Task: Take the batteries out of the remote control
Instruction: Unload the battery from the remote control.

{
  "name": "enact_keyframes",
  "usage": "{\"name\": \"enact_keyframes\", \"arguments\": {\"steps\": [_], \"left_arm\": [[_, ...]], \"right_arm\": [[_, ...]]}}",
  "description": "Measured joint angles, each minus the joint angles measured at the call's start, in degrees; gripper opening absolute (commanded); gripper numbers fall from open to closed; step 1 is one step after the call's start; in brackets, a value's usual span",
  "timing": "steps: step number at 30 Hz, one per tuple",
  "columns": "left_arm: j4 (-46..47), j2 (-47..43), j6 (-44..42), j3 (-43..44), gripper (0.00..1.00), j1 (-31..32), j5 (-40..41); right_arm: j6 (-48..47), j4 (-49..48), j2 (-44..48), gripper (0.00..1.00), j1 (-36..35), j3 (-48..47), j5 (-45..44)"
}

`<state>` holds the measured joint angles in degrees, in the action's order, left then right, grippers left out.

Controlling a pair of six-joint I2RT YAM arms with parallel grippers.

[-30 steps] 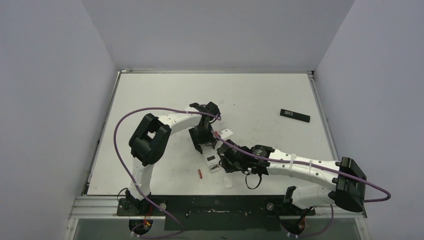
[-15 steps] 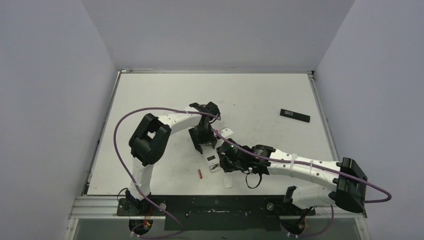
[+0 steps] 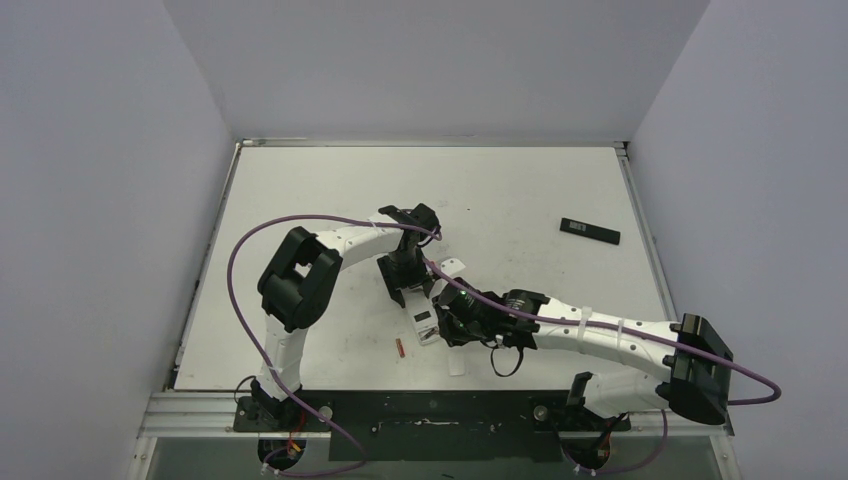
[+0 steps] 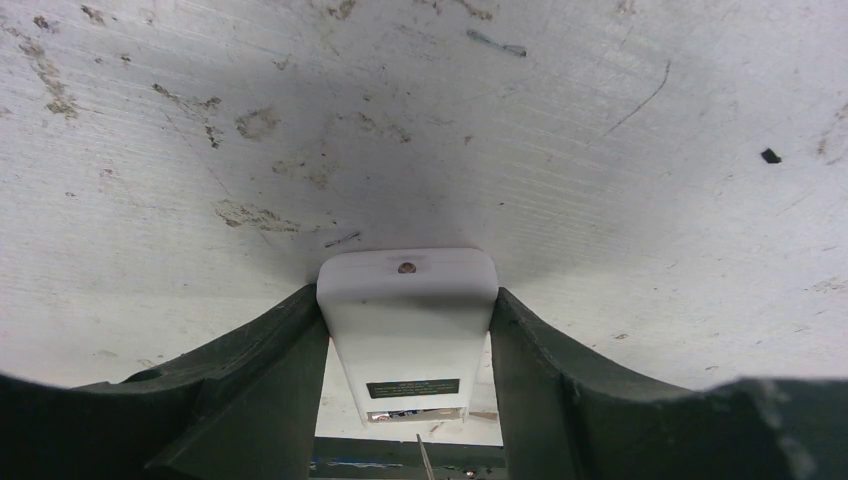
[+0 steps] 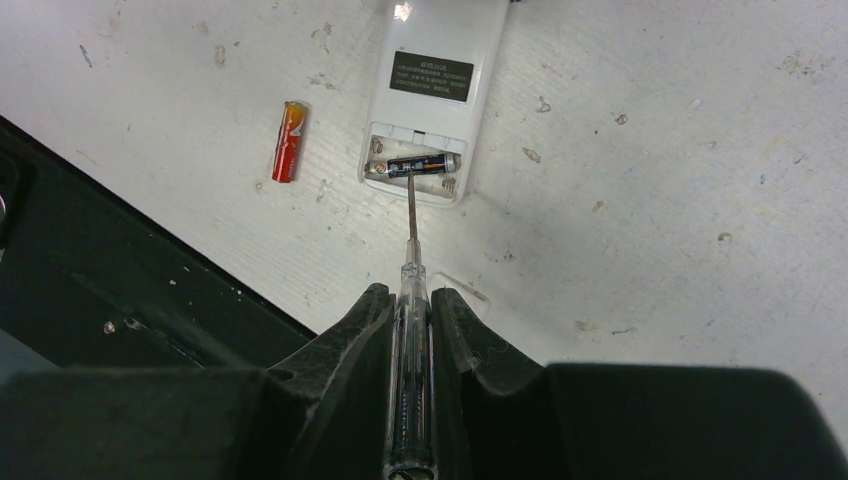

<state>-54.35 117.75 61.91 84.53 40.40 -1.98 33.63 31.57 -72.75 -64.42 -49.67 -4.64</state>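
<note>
On the surface (image 5: 650, 150), my left end effector (image 4: 405, 300) clamps the white remote (image 5: 432, 70) steady while my right end effector (image 5: 410, 297) pinches a screwdriver (image 5: 409, 225). I'd pry gently upward at one end of the dark battery (image 5: 422, 164), slim and labelled, seated in the open bay. A reddish battery (image 5: 288, 140) lies loose beside the remote.

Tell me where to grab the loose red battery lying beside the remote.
Grip the red battery across its middle, coming straight down. It lies flat on the table, apart from the white remote, so both long sides are open, while the rounded ends would likely slip. The right pincer holds the screwdriver, so it is not free.
</note>
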Motion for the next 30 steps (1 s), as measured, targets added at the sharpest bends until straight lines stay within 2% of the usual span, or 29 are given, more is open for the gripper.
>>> {"name": "enact_keyframes", "arguments": {"steps": [17, 30], "left_arm": [[-0.02, 0.00, 0.02, 0.00, 0.00, 0.02, 0.07], [0.02, 0.00, 0.00, 0.00, 0.00, 0.00, -0.02]], "right_arm": [[1.62, -0.74, -0.07, 0.05, 0.28, 2.36, -0.04], [9.22, -11.47, 2.12, 0.05, 1.53, 9.94, -2.45]]}}
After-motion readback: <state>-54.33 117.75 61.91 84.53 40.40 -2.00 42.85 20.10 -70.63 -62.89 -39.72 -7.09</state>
